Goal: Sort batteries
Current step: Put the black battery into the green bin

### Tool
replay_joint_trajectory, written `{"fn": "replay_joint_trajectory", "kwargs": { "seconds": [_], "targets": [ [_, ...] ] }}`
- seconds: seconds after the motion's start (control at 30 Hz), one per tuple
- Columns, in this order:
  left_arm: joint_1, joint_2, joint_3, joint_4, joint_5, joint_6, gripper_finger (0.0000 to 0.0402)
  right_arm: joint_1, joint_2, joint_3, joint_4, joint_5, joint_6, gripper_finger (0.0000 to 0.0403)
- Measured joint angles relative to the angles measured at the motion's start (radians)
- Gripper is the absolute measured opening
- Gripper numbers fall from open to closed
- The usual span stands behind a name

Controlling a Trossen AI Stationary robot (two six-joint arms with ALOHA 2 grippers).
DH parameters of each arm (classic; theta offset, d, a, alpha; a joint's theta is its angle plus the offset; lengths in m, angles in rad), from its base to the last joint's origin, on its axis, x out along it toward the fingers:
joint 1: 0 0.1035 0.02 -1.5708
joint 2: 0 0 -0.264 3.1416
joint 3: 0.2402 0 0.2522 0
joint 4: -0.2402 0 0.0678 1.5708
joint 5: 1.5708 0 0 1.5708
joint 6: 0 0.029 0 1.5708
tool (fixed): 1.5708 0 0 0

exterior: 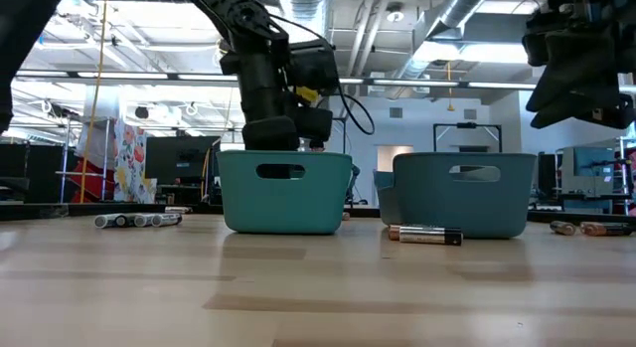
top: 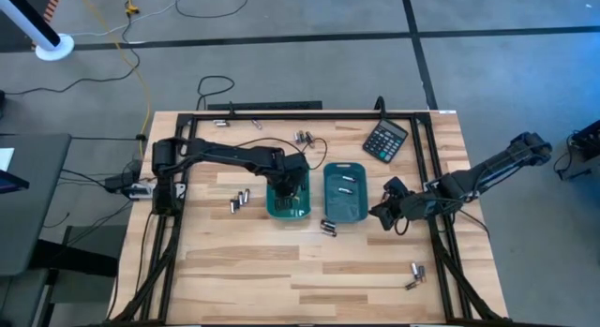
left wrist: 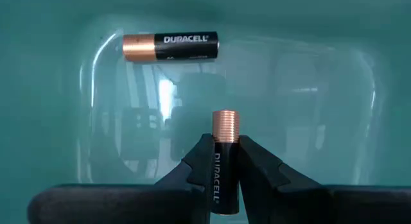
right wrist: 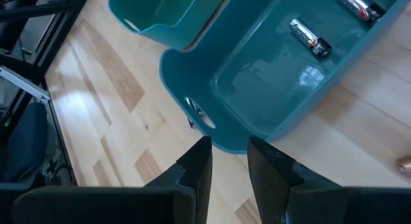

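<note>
Our left claw (left wrist: pixel 225 161), clamped on a battery (left wrist: pixel 225 156) above the left tray (top: pixel 286 213), could drop it crooked; our right claw (right wrist: pixel 229 161) stands empty, fingers apart.

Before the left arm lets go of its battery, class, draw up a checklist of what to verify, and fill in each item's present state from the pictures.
1. Left gripper shut on the held battery, copper end pointing away from the wrist: ok.
2. Left gripper over the left tray, inside its rim: ok.
3. Matching type already there: one copper-and-black battery lies on the tray floor: ok.
4. Landing spot below the held battery bare: ok.
5. Right gripper empty, jaws parted, beside the right tray, clear of the left arm: ok.
6. Height of the held battery above the tray floor: cannot tell.
</note>
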Motion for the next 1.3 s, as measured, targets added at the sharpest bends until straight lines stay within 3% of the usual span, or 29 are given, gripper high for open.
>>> {"fn": "replay_joint_trajectory", "kwargs": {
  "seconds": [0.5,0.77,1.3],
  "targets": [
    [0.001,0.002,0.001,0.002,-0.005,0.023,0.0104,0.000,0.000,0.000,0.013,0.000,0.000,0.0116],
    [0.005,0.002,0.010,-0.009,-0.005,0.034,0.0114,0.001,0.000,0.000,0.013,0.000,0.000,0.0116],
    [0.006,0.001,0.315,-0.265,-0.008,-0.007,0.0115,0.001,0.000,0.000,0.013,0.000,-0.009,0.0116]
  ]
}}
